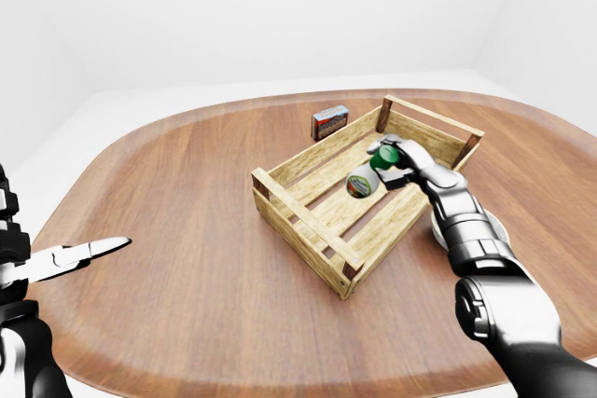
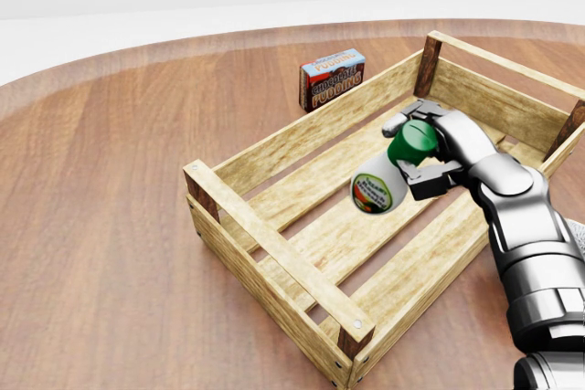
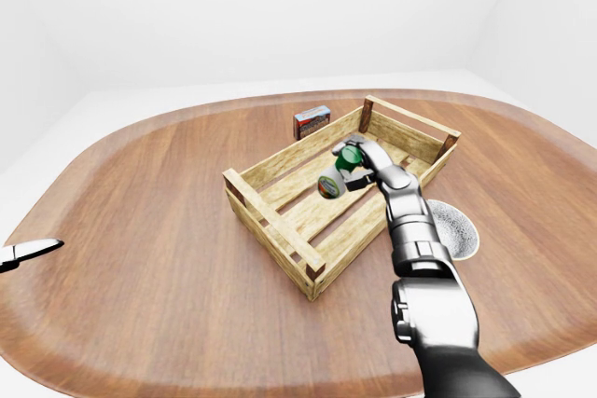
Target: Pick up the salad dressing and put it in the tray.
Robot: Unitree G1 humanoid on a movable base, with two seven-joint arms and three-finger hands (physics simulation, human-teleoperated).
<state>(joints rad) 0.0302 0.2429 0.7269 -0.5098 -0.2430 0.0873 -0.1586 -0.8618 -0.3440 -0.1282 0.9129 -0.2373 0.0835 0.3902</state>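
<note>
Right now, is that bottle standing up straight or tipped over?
Tipped. The bottle leans with its green cap toward the top right, held by the right hand over the crate.

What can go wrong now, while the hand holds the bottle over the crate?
The bottle hangs tilted in the right hand, gripped near its green cap. If released now, it may land on its side and roll on the slats of the crate. Lowered further, the hand could knock the crate's wall. The bowl lies close beside the arm.
</note>
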